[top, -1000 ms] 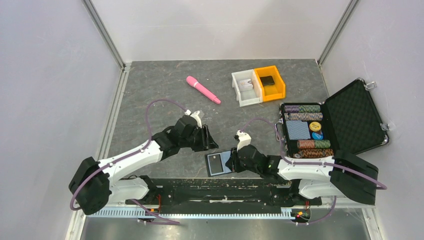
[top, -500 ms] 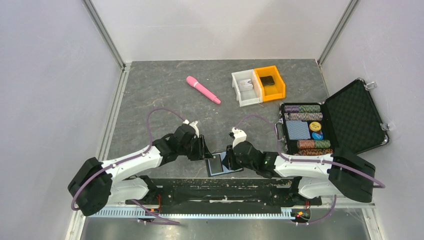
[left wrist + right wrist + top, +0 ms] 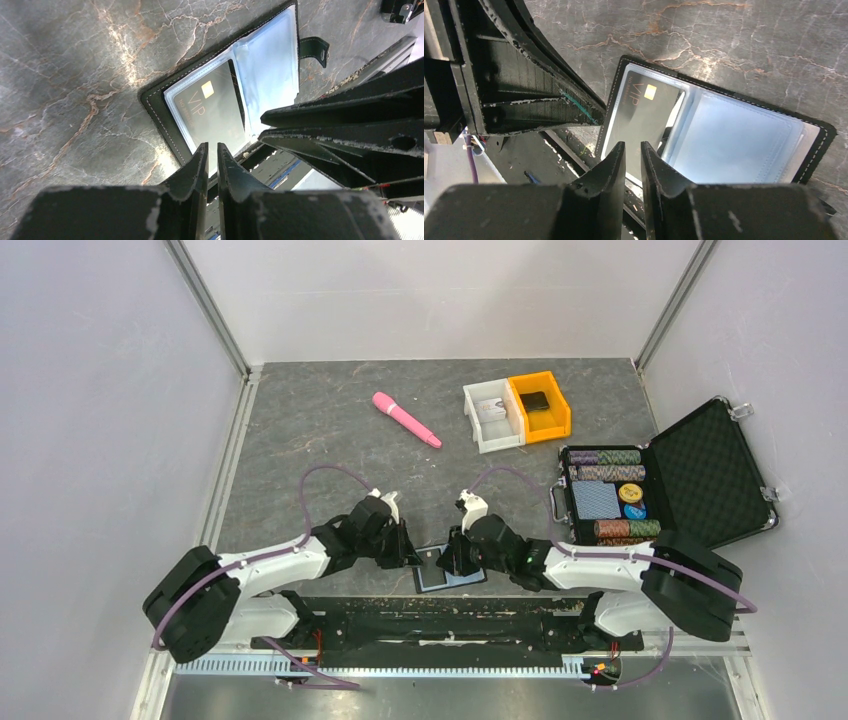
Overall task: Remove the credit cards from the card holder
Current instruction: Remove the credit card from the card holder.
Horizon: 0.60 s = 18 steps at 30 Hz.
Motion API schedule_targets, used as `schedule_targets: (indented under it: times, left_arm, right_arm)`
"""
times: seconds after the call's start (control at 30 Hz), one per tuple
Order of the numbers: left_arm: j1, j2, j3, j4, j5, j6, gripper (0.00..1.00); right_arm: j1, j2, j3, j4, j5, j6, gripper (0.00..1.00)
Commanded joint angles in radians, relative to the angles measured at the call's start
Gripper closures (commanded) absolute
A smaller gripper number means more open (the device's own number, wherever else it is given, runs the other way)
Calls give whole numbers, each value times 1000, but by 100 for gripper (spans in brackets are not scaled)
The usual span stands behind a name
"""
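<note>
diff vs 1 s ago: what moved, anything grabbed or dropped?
Left claw moved toward the near edge to the open black bifold card holder, its jaws narrowing to a slit at the holder's left side. Right claw slid left across the holder. Whether either pinches it can't be seen. Unchanged: the holder's place, pink wand-shaped object, open black chip case.

card holder (image 3: 719, 130), open flat, VIP card (image 3: 644, 115) inside

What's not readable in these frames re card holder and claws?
Top view: left claw and right claw cover part of the card holder; card count unknown.
Left wrist: claw tips hide the holder's near edge; grip unclear.
Right wrist: same; small print on the VIP card too small.
</note>
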Motion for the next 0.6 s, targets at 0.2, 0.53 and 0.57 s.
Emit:
schedule_targets:
  times: [0.2,0.53,0.57]
  left_arm:
    - [1,50,-15,107,42,-19,85]
    - [1,57,-18,73,23,-10,88]
    - [1,56,-20,71,20,-10,88]
  right_arm:
    - [-40,-1,-48,70,-60,-13,79]
    - [-57,23,-77,122,-100,7,78]
    - [-58,24,-78,122,-100,7,78]
